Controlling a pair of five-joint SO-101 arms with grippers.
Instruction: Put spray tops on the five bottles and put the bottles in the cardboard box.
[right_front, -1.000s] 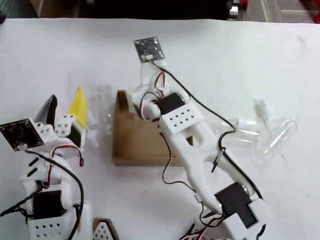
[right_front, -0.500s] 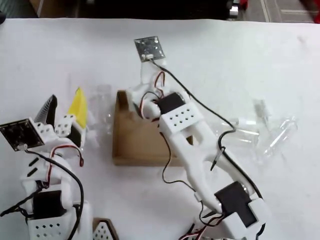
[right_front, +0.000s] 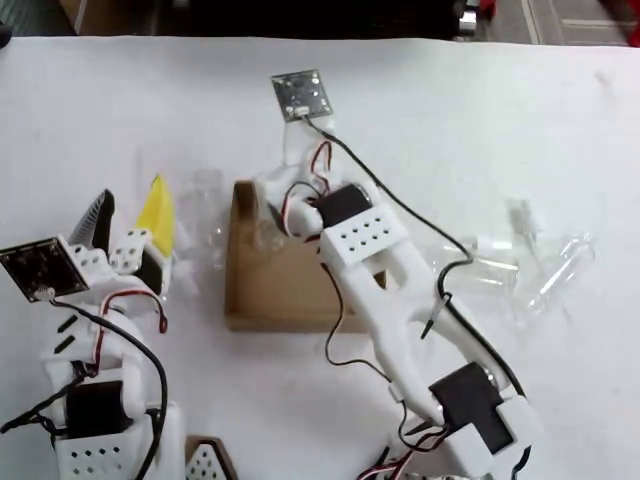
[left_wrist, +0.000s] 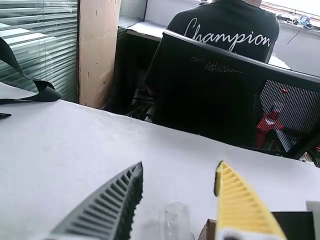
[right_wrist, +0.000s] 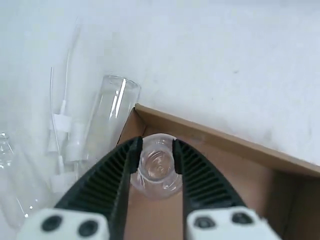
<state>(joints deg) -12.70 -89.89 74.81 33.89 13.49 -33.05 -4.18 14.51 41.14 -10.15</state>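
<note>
My right gripper (right_wrist: 155, 145) is shut on a clear bottle (right_wrist: 157, 170) with no top, held upright just inside a corner of the cardboard box (right_wrist: 210, 137). In the high view that arm stretches over the box (right_front: 270, 320). Another clear bottle (right_wrist: 107, 112) lies outside the box wall beside loose spray tops (right_wrist: 62, 130). My left gripper (right_front: 132, 190) stands open left of the box, grey and yellow fingers apart (left_wrist: 180, 167); a clear bottle (left_wrist: 175, 222) lies below the gap, untouched.
More clear bottles (right_front: 560, 265) and spray tops (right_front: 520, 215) lie on the white table (right_front: 450, 120) right of the box. The table's far half is bare. A black chair (left_wrist: 225, 95) stands beyond the far edge.
The right arm's wrist has shifted slightly farther over the box with the bottle. The left arm has not moved.
</note>
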